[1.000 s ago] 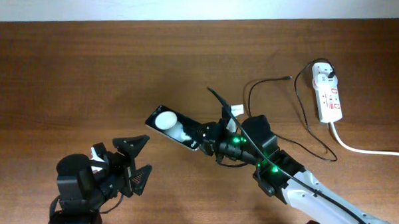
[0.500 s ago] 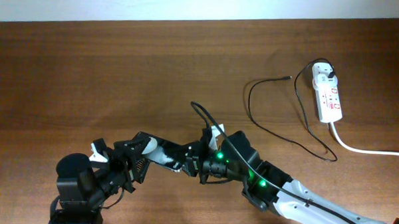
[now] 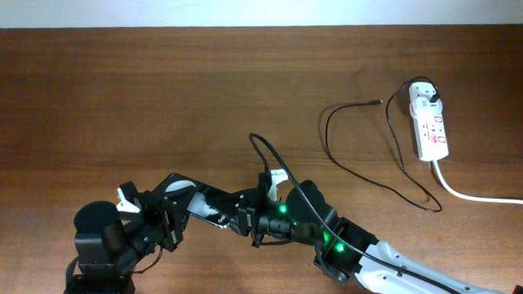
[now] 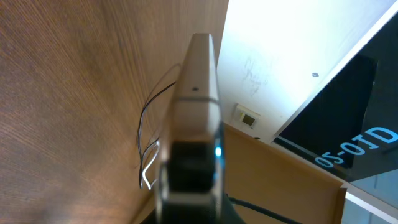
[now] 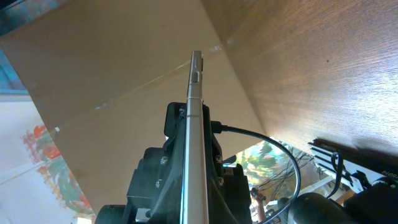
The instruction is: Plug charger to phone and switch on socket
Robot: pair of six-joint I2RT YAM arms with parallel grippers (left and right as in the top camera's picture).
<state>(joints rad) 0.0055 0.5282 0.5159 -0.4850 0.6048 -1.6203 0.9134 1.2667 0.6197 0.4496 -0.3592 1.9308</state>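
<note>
The phone [image 3: 209, 204] is held off the table between both arms at the front left. My left gripper [image 3: 179, 207] is shut on its left end and my right gripper [image 3: 243, 221] is shut on its right end. In the left wrist view the phone [image 4: 196, 93] shows edge-on, running away from the blurred jaws. The right wrist view also has the phone [image 5: 195, 112] edge-on between the black fingers. The charger [image 3: 365, 175], a thin black cable, lies looped at the right with its connector tip [image 3: 382, 101] free. Its white adapter [image 3: 425, 96] sits in the socket [image 3: 431, 128].
The socket's thick white cord [image 3: 482, 197] runs off the right edge. The right arm [image 3: 388, 261] stretches in from the lower right. The table's far edge meets a pale wall [image 3: 249, 7].
My right gripper carried the phone left and down to the left gripper. The left gripper, open a second ago, has shut on the phone's left end.
</note>
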